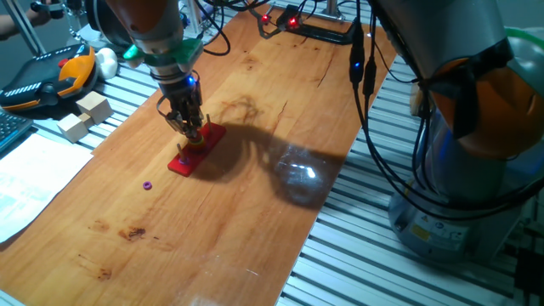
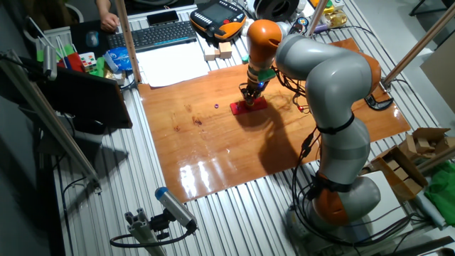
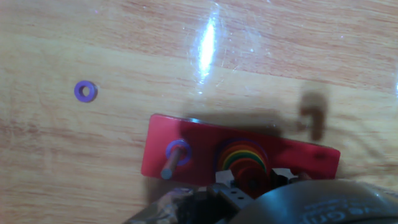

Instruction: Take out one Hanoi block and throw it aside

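Hand view: end effector (image 3: pixel 249 186) is hanging right over the rainbow ring stack (image 3: pixel 244 157) on the red base (image 3: pixel 186 134); cannot tell if its fingers are spread or pinching; a purple ring (image 3: pixel 178 149) is sitting on the next peg (image 3: pixel 169 167); another purple ring (image 3: pixel 86 91) is lying loose on the bench (image 3: pixel 93 37), well apart from the base.

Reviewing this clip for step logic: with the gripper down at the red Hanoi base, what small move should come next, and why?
Probably close on the top ring and lift straight up. The gripper sits low over the ring stack on the red base; whether it already grips is unclear. One purple ring lies apart on the table, another sits on the side peg.
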Robot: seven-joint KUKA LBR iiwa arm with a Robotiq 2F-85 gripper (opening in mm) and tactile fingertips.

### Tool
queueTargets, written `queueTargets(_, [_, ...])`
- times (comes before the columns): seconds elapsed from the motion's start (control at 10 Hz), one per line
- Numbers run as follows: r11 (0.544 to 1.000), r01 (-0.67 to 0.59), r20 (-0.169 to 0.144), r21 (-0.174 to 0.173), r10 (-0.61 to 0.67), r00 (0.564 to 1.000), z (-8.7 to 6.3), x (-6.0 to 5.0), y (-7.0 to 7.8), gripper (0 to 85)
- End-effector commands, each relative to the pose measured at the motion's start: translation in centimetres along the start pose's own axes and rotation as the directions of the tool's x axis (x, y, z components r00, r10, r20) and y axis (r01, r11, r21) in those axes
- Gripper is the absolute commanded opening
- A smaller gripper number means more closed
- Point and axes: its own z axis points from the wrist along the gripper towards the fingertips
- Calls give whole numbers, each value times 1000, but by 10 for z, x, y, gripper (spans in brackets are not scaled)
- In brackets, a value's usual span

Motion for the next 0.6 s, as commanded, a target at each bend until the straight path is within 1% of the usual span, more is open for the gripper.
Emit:
queueTargets(0.0, [1000, 0, -1, -4, 0, 1000, 0, 0, 0, 353])
queueTargets(0.2, [1000, 4, -9, -19, -4, 1000, 0, 0, 1, 277])
queueTargets(0.4, [1000, 4, -11, -23, -5, 1000, -2, -1, 1, 270])
queueTargets(0.5, [1000, 4, -16, -22, -5, 1000, -7, -1, 1, 270])
